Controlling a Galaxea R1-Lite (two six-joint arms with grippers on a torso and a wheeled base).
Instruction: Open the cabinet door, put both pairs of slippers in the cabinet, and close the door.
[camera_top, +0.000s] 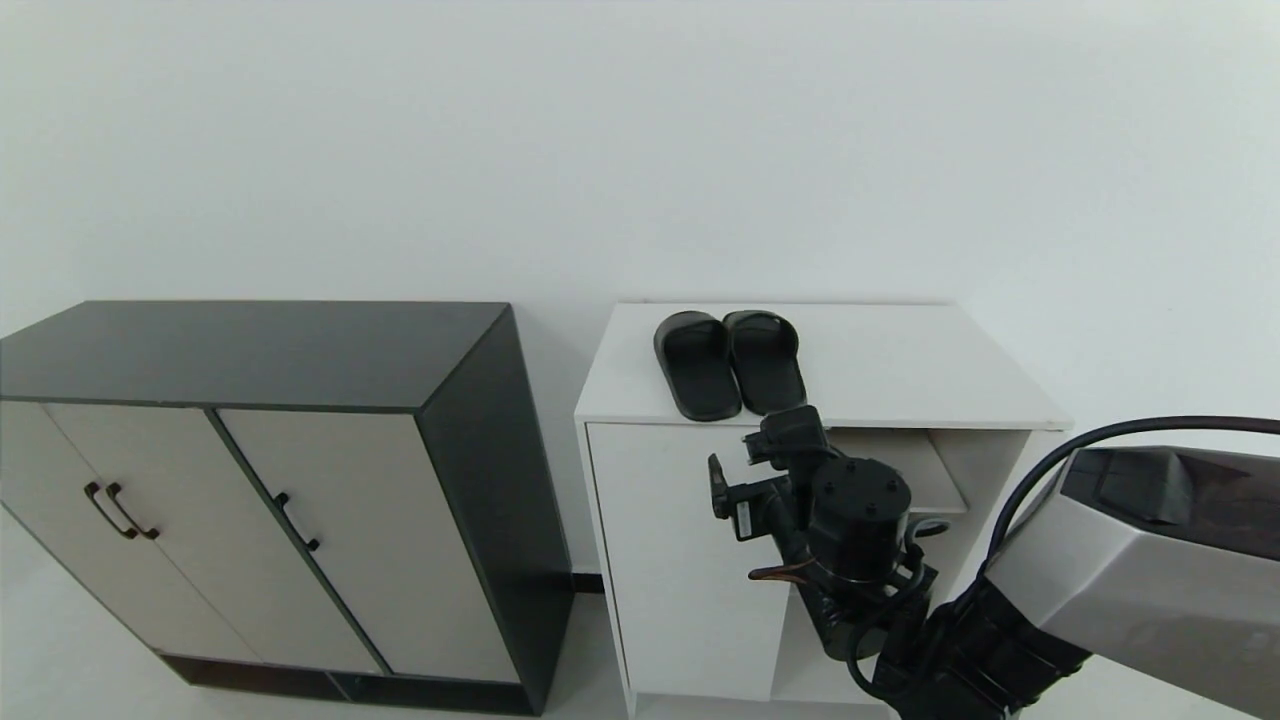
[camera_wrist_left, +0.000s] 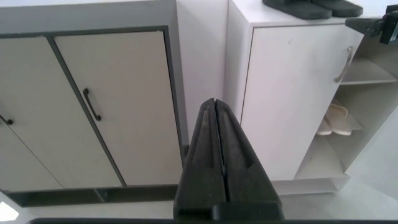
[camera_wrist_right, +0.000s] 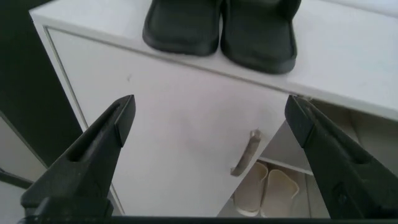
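A pair of black slippers (camera_top: 730, 365) (camera_wrist_right: 221, 28) lies on top of the white cabinet (camera_top: 900, 370), near its front edge. The cabinet's left door (camera_top: 670, 560) is shut, with a metal handle (camera_wrist_right: 245, 152) at its right edge. The right half stands open, showing shelves. A pair of white slippers (camera_wrist_left: 333, 121) (camera_wrist_right: 264, 190) sits on a lower shelf inside. My right gripper (camera_top: 745, 465) (camera_wrist_right: 210, 104) hangs open just in front of the door's top edge, below the black slippers. My left gripper (camera_wrist_left: 216, 102) is shut and empty, back from the gap between the two cabinets.
A dark cabinet (camera_top: 250, 350) with three beige doors and black handles (camera_wrist_left: 91, 104) stands to the left of the white one, a narrow gap between them. A plain white wall runs behind both. Pale floor lies in front.
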